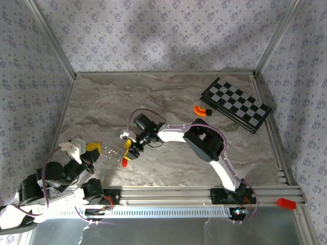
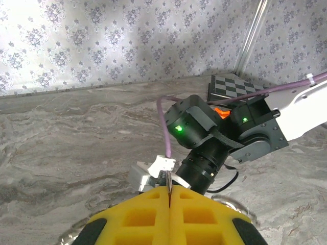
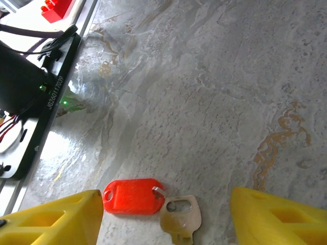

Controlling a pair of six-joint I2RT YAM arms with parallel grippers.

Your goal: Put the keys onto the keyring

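Observation:
The key lies flat on the marble table, a red plastic tag (image 3: 133, 196) joined to a pale metal key head (image 3: 180, 218). From above it is a small red spot (image 1: 124, 163). My right gripper (image 3: 166, 224) hangs low over it, open, one yellow finger (image 3: 51, 219) on each side and neither touching it. It sits toward the front left of the table (image 1: 129, 154). My left gripper (image 2: 169, 204) is shut on the keyring's thin metal edge (image 2: 168, 186). The ring's curve (image 2: 244, 206) shows beside the yellow pads. From above, the keyring (image 1: 107, 152) glints just right of the left gripper (image 1: 92, 149).
A black-and-white chequered board (image 1: 236, 103) lies at the back right, with an orange curved piece (image 1: 202, 111) beside it. A red block (image 1: 286, 203) rests on the front rail. The right arm's black wrist (image 2: 204, 138) is close in front of the left gripper.

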